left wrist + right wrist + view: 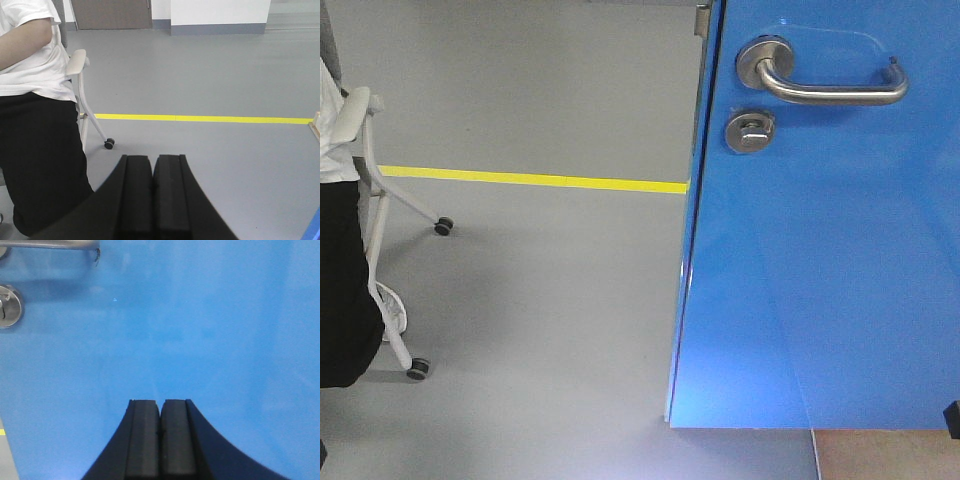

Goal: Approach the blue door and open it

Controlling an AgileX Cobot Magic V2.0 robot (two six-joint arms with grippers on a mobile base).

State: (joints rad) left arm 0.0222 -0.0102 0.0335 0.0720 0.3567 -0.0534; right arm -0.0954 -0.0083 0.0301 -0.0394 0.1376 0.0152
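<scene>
The blue door point(820, 280) fills the right half of the front view, its left edge showing. Its steel lever handle point(825, 85) sits at the top, with the round thumb-turn lock point(749, 130) below it and a metal latch plate point(702, 18) on the edge. In the right wrist view the door point(200, 330) fills the frame, with the handle tip point(55, 245) and lock point(9, 306) at upper left. My right gripper point(160, 402) is shut and empty, pointing at the bare door panel. My left gripper point(152, 157) is shut and empty, over grey floor.
A person in a white shirt and black trousers point(35, 125) sits on a white wheeled chair point(380, 200) at the left. A yellow floor line point(535, 179) runs across the grey floor. A far wall with a brown door point(112, 12) shows behind.
</scene>
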